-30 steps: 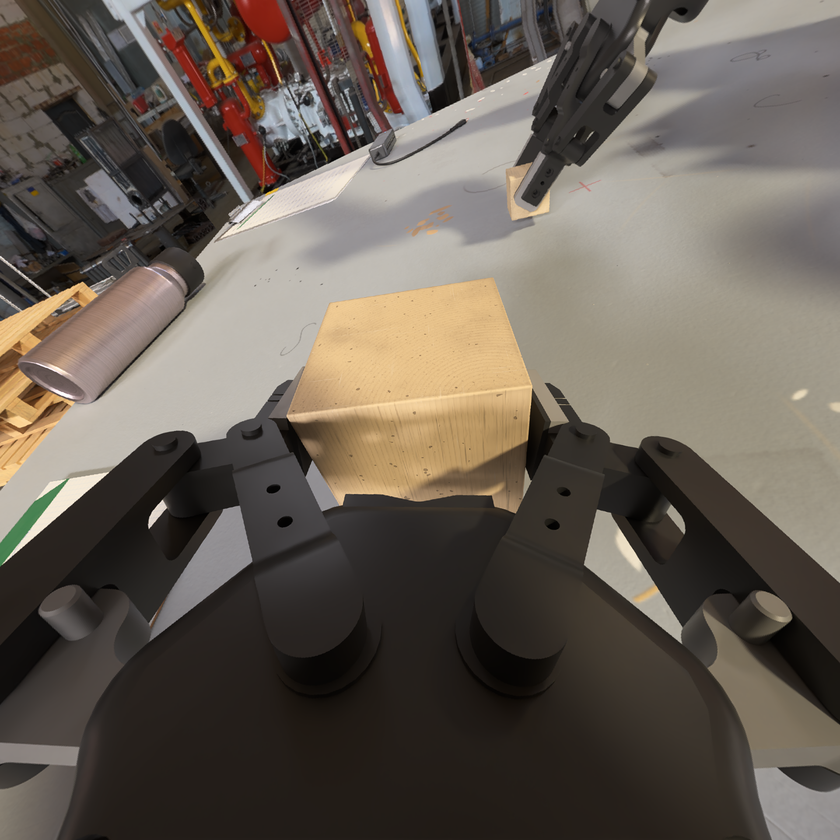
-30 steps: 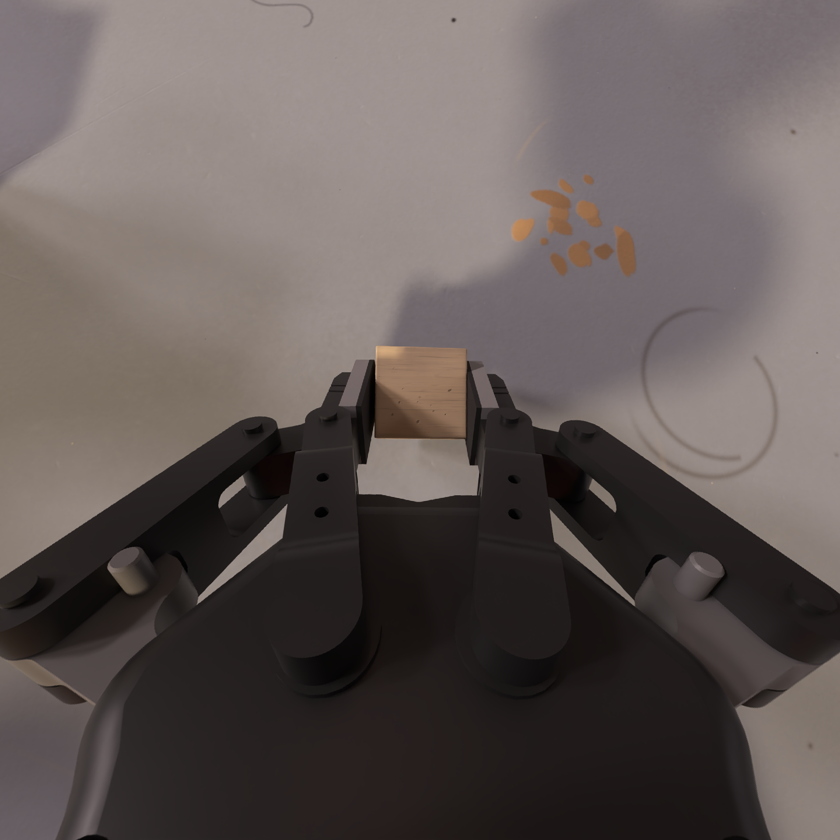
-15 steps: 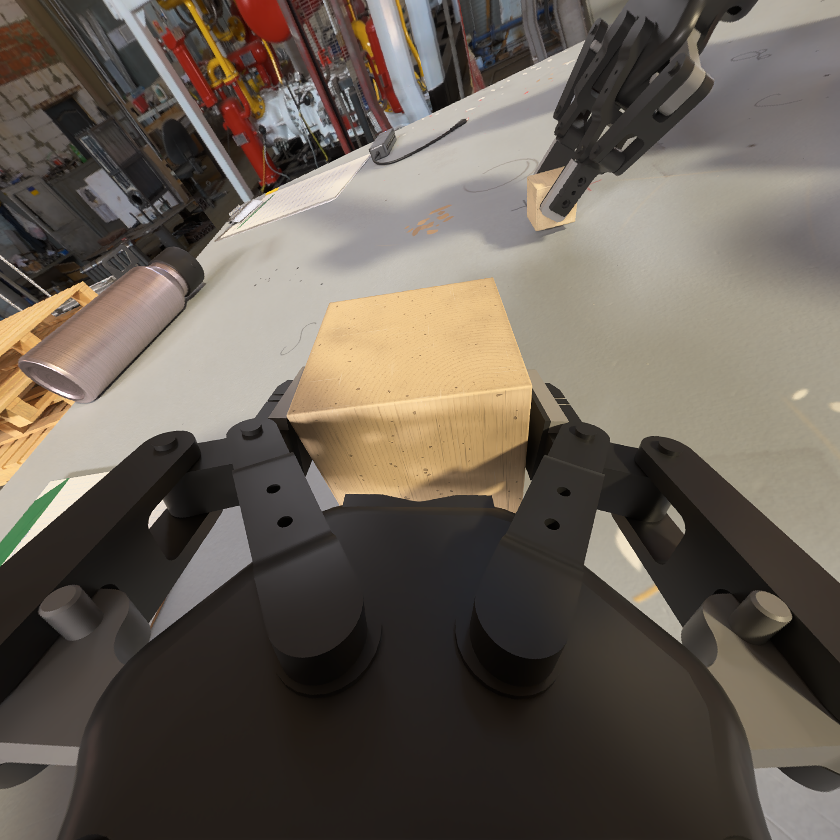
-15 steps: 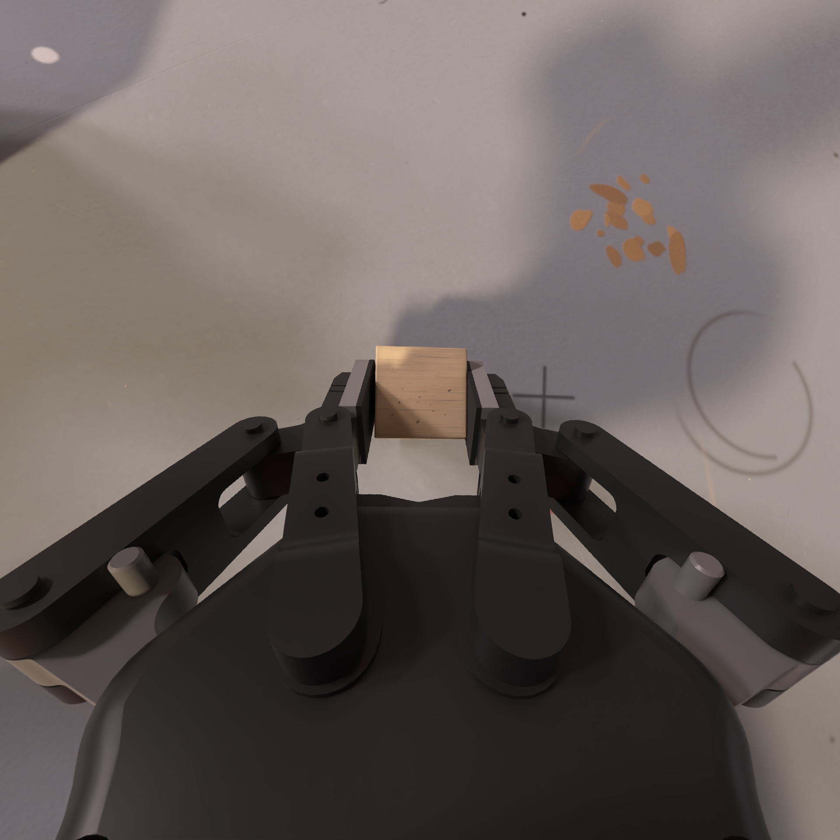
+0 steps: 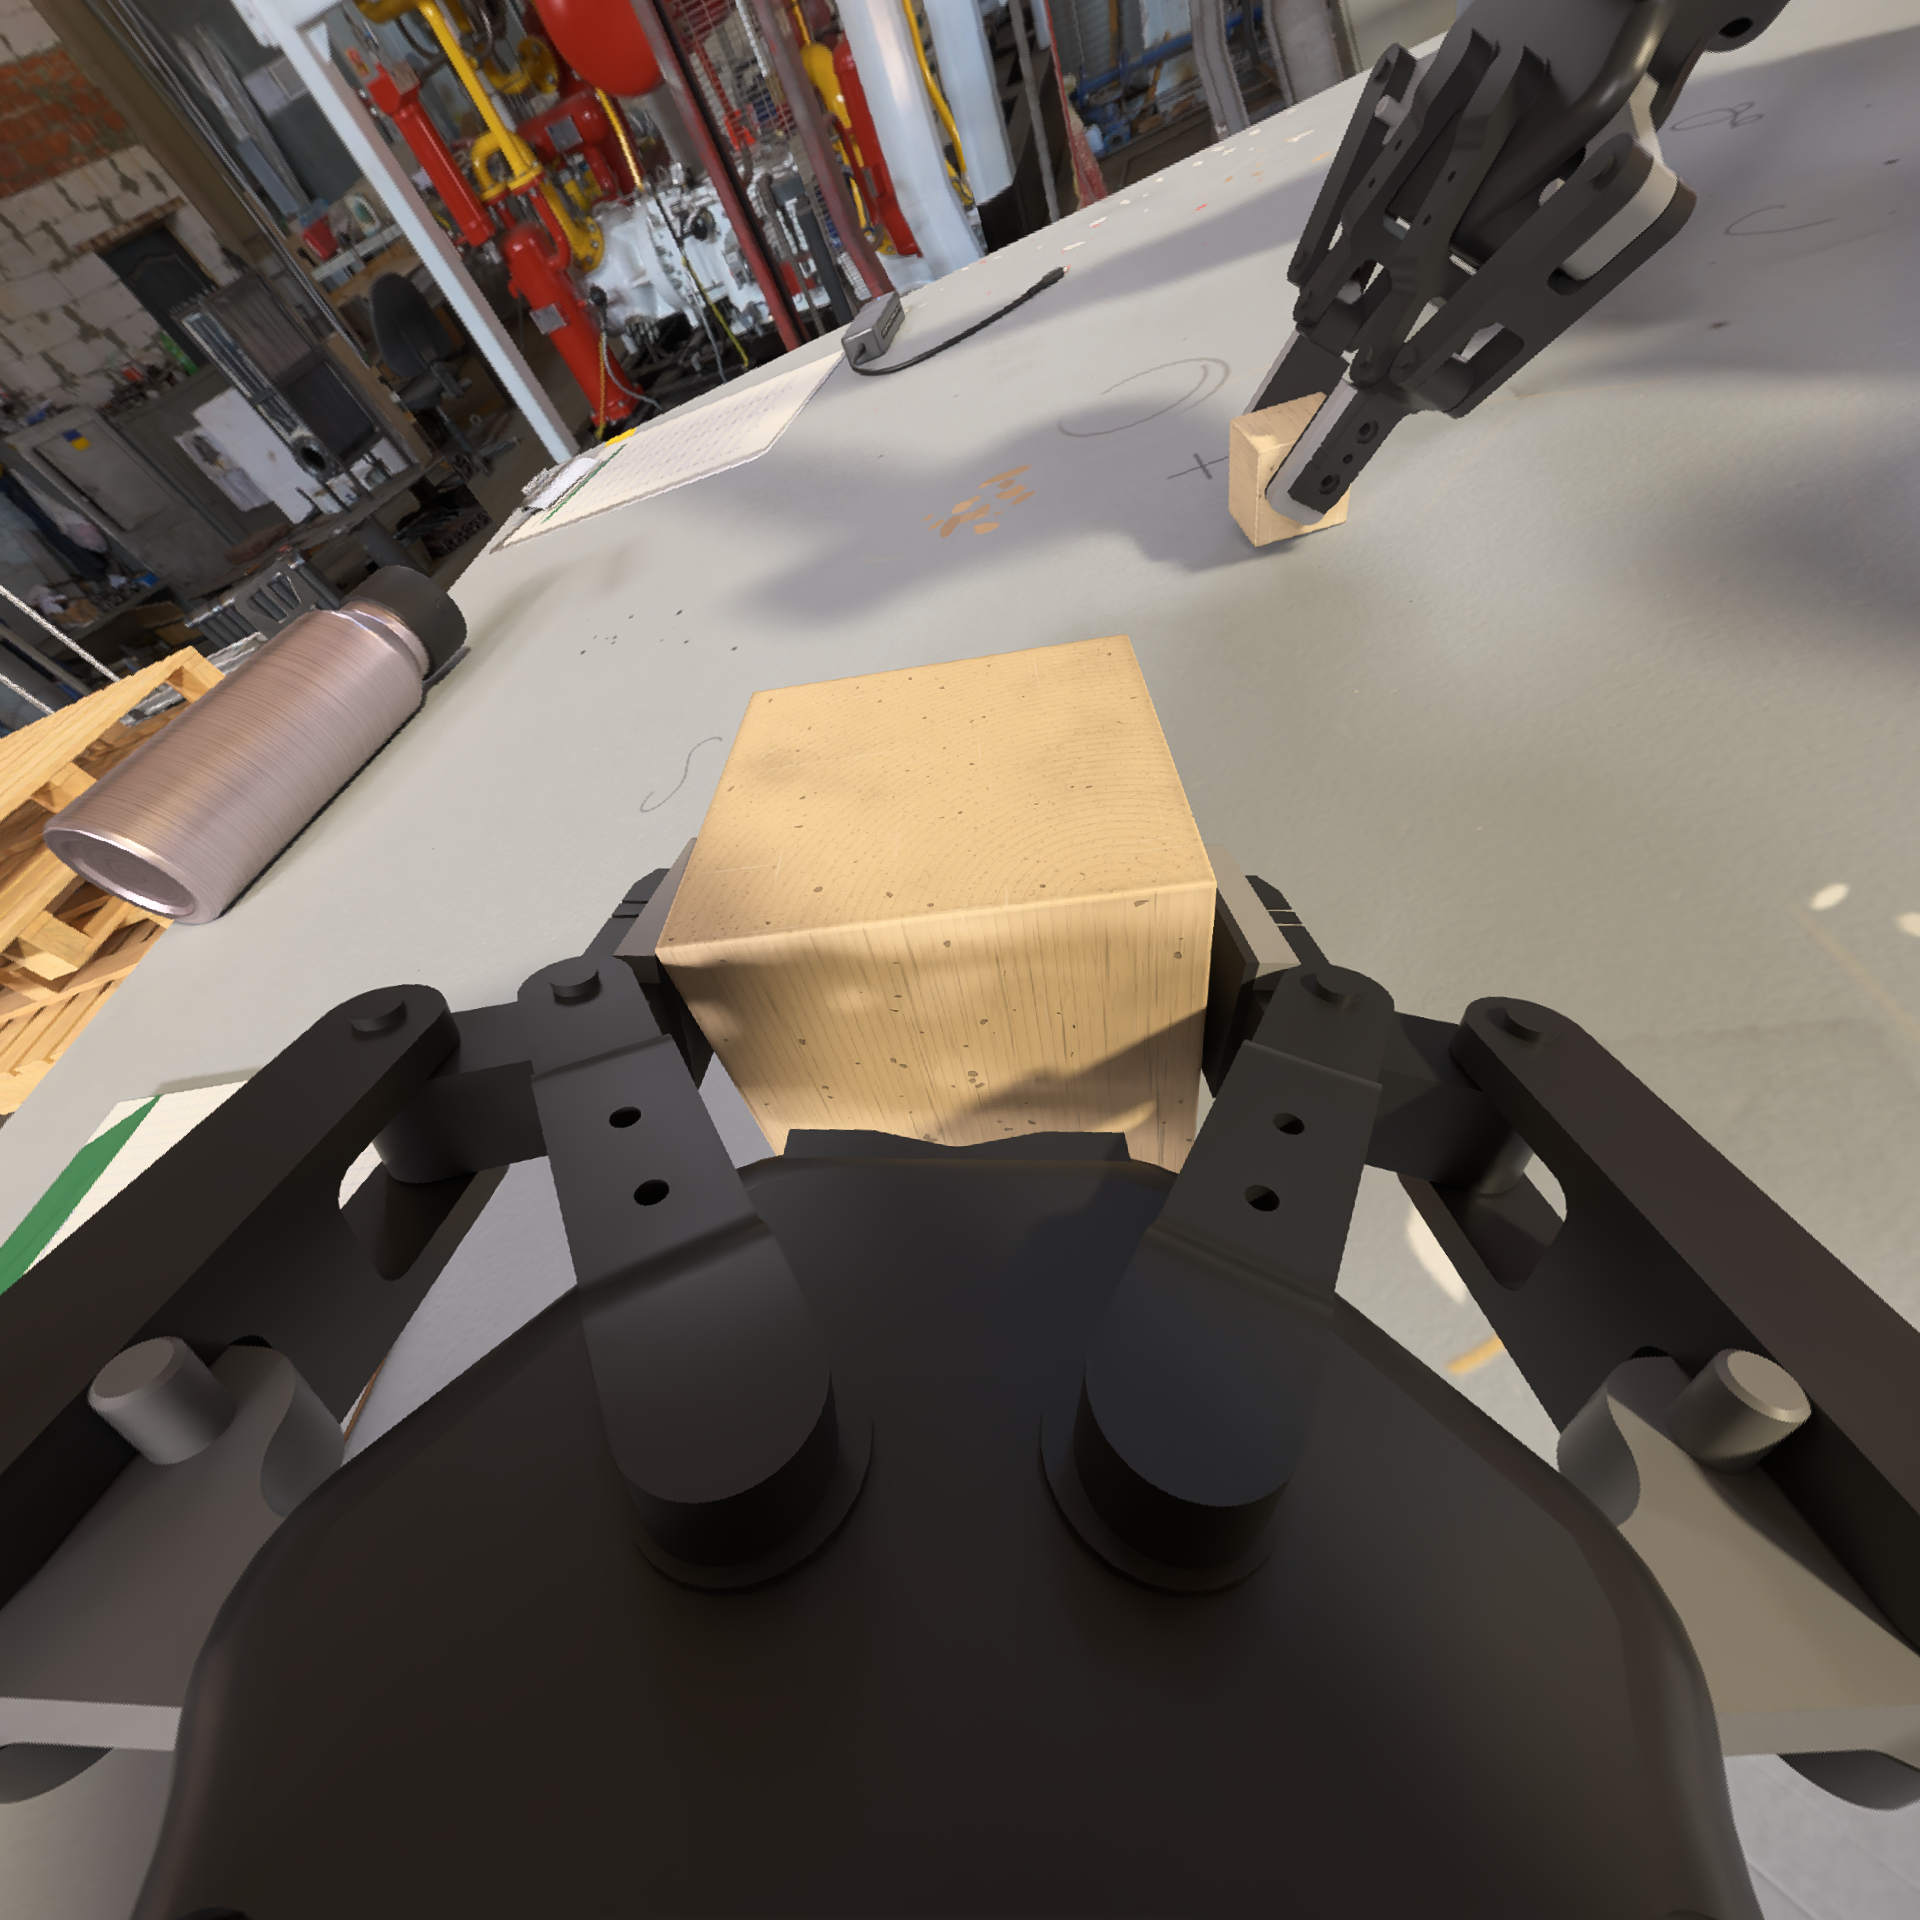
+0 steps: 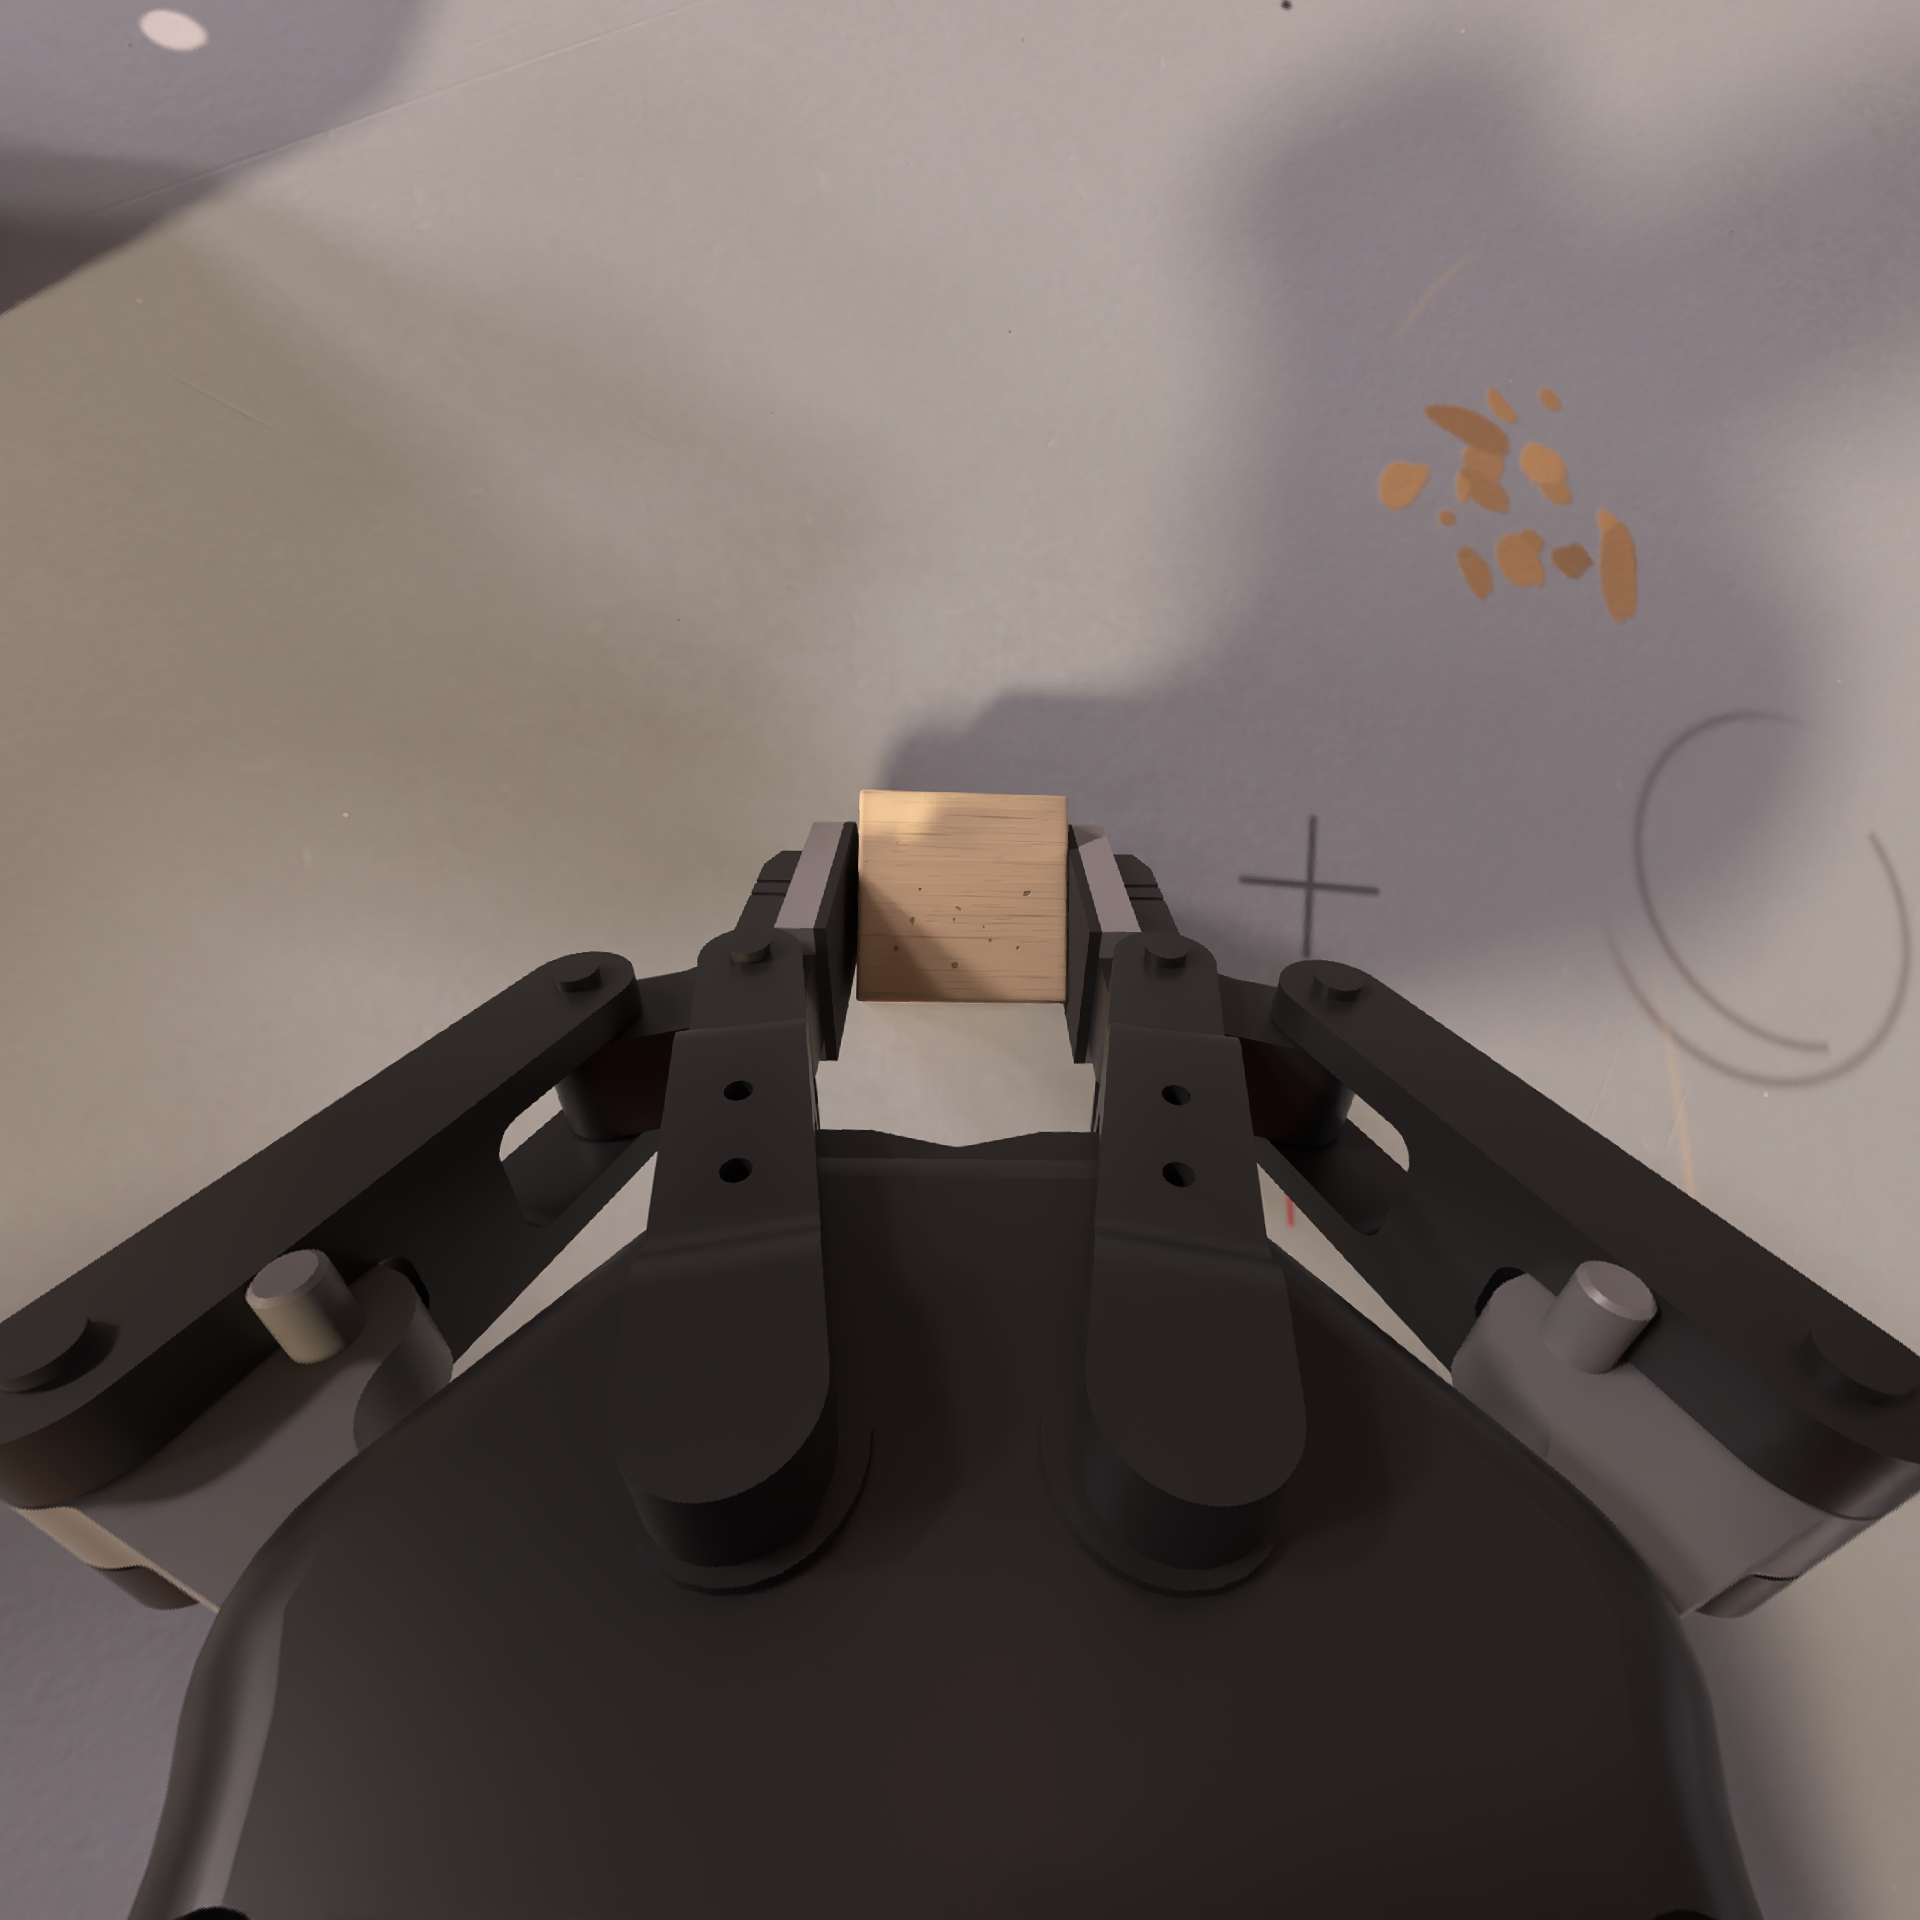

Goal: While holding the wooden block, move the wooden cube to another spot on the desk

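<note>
My left gripper (image 5: 951, 920) is shut on the big wooden block (image 5: 935, 821), with one pad on each side face, and holds it at the near part of the grey desk (image 5: 1558, 779). My right gripper (image 6: 961, 899) is shut on the small wooden cube (image 6: 961, 904). In the left wrist view the right gripper (image 5: 1311, 462) holds the cube (image 5: 1259, 473) at the far right, low at the desk surface. I cannot tell whether the cube touches the desk.
A metal bottle (image 5: 249, 758) lies on its side at the left desk edge. A paper sheet (image 5: 675, 447) and a cabled adapter (image 5: 878, 332) lie at the far edge. A white sheet with a green stripe (image 5: 94, 1164) is near left. Orange stains (image 6: 1507, 509) and a pen cross (image 6: 1309, 888) mark the desk.
My right gripper has carried the cube to the right in the left wrist view and nearer that camera. The stains and pen marks slid right under it. My left gripper and block stayed still.
</note>
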Robot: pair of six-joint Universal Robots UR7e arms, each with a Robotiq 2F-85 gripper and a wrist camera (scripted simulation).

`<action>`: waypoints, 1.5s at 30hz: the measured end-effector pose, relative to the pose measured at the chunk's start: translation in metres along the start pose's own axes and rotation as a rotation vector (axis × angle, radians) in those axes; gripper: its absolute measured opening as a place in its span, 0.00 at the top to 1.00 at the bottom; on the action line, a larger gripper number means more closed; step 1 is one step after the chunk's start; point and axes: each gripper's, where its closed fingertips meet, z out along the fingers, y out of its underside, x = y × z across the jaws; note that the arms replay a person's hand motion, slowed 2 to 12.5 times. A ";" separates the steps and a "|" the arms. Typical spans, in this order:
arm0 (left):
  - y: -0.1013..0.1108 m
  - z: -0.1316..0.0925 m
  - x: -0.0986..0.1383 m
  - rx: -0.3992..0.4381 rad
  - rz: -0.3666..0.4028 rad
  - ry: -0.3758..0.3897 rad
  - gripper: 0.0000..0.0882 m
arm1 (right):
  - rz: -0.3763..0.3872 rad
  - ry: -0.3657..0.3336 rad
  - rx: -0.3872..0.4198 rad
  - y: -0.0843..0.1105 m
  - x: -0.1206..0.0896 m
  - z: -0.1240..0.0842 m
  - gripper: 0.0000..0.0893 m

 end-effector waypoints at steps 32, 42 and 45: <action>0.000 0.000 0.001 -0.003 0.009 0.003 0.21 | 0.059 -0.029 0.006 0.020 -0.004 -0.025 0.39; 0.001 0.000 0.002 -0.007 0.014 0.005 0.21 | 0.055 -0.019 -0.009 0.026 -0.004 -0.024 0.43; 0.001 0.000 0.002 -0.008 0.016 0.005 0.21 | 0.051 -0.015 -0.008 0.026 -0.004 -0.024 0.45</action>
